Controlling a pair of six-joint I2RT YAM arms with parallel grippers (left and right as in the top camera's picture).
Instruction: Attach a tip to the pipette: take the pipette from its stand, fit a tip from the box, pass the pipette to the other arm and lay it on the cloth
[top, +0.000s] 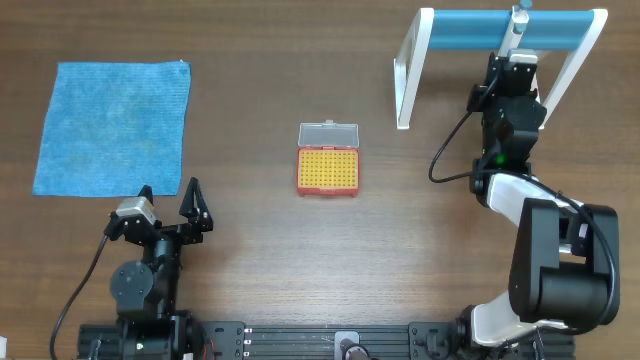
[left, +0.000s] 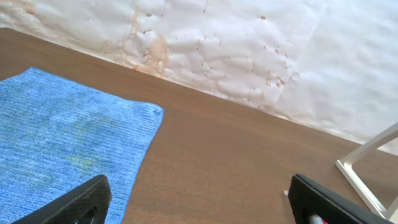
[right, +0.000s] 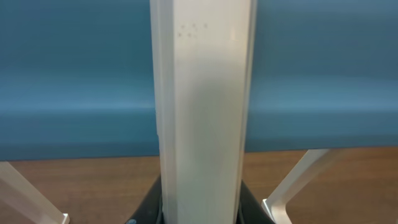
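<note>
The pipette is hanging on the stand at the far right of the table, its pale body running upright in front of the blue bar. The right gripper is sitting at it. Its dark fingers are lying close against both sides of the body, so it looks to be clamping the pipette, which is not yet off the stand.

The left gripper is waiting near left with its jaws spread wide and nothing between them, just near of the cloth. The tip box is standing open mid-table, well apart from both arms.

The pipette is probably light and stiff, a hard plastic shell that will not give under the fingers. The flat, smooth sides are likely making it slippery, so a firm squeeze across the body looks right. A hold on the mid body seems best, because it is leaving one end free for the tip and a stretch of handle for the other arm to take at the handover. Its hook is likely resting over the bar, so lifting it off is calling for a rise before any pull away. A sideways tug is risking a tipped stand. The thin lower shaft is the fragile part and is best kept clear of the bar and the box rim.
</note>
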